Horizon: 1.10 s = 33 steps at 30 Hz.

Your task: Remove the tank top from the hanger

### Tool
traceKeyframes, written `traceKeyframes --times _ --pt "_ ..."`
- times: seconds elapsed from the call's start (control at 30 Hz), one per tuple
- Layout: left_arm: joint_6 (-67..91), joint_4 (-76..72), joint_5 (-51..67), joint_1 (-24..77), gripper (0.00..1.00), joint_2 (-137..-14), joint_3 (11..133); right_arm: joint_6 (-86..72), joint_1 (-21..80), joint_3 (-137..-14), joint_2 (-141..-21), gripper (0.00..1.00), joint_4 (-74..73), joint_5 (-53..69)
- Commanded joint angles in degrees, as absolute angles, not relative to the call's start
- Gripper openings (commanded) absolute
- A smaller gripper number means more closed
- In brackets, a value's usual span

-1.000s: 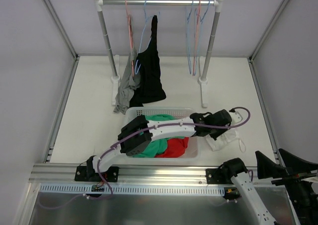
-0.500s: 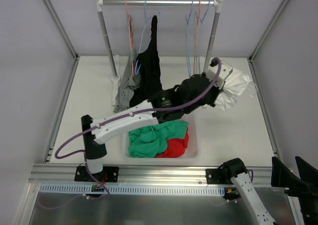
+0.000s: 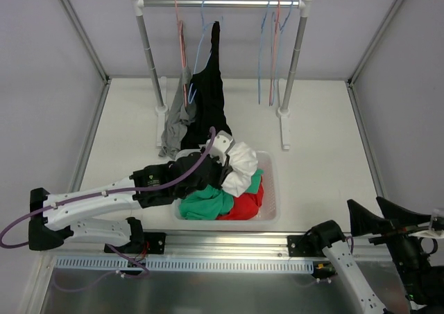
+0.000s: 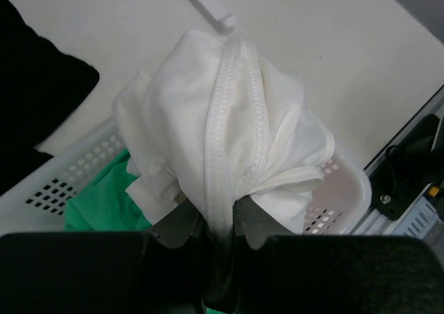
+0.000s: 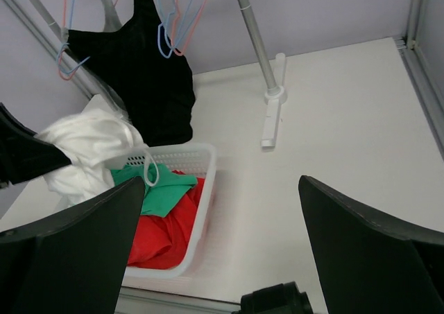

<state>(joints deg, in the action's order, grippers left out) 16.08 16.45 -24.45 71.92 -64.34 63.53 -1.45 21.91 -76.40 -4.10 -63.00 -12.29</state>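
Here, white tank top [image 4: 208,127], bunched, ribbed-edged, above basket [image 4: 59,186]

Fingertips of the left hand [image 4: 220,220] deep inside white garment [image 4: 222,134] folds; right arm [image 3: 354,274] partly off-frame.

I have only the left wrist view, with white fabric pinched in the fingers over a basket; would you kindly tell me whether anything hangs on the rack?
Observer: Yes, a black tank top hangs from the rail, with a grey garment beside it.
Operator: Thank you. Where is the right gripper?
Observer: The right gripper is open at the near right, apart from the basket.
Operator: And what else lies in the basket?
Observer: A red garment lies beside the green one, below the white garment.
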Motion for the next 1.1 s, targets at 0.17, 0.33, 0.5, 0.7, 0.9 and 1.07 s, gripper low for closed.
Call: traceKeyframes --times 0.17,0.33,0.5,0.7,0.9,1.07 --pt "22.93 1.33 -21.54 71.19 0.0 -61.87 42.99 -6.5 22.24 -65.76 -6.94 1.0 -50.02 -0.71" --pt "26.36 -3.16 -18.1 70.58 0.0 -72.21 40.6 -7.56 22.24 -62.76 -7.47 1.0 -48.25 3.25" --pt "32.41 -3.16 -16.36 70.58 0.0 -83.3 41.83 -7.73 22.15 -61.96 -7.21 0.99 -48.6 4.48" --pt "36.12 -3.08 -14.85 71.45 0.23 -86.85 40.35 -6.94 22.24 -62.05 -6.94 0.99 -50.01 5.1" --pt "34.98 0.87 -17.48 72.07 0.59 -75.0 39.72 -6.86 22.24 -61.44 -7.38 0.99 -50.1 5.01" --pt "32.61 8.34 -22.13 72.16 0.85 -66.46 42.44 -6.42 22.24 -60.39 -7.73 1.0 -49.84 4.66"
